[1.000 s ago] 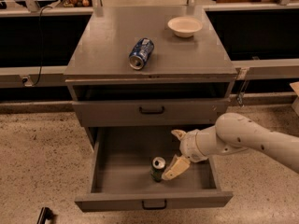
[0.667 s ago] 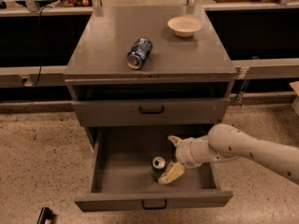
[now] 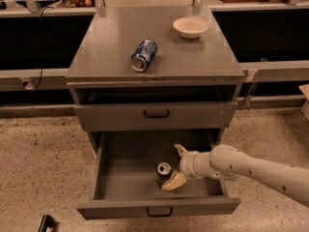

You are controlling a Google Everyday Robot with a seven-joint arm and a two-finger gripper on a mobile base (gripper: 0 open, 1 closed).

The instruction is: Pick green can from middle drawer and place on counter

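The green can (image 3: 162,173) stands upright in the open drawer (image 3: 125,166), right of its middle, silver top showing. My gripper (image 3: 176,166) reaches in from the right inside the drawer, just right of the can. Its fingers are spread: one fingertip (image 3: 180,150) points up behind the can, the other (image 3: 173,181) lies low at the can's right front side. The can is not between them. The counter (image 3: 111,42) is the cabinet's grey top above.
A blue-and-white can (image 3: 144,55) lies on its side on the counter. A pale bowl (image 3: 190,27) sits at the counter's back right. A shut drawer front with a black handle (image 3: 156,114) is above the open drawer. Speckled floor surrounds the cabinet.
My gripper has moved left inside the drawer, closer to the green can. The can has not moved.
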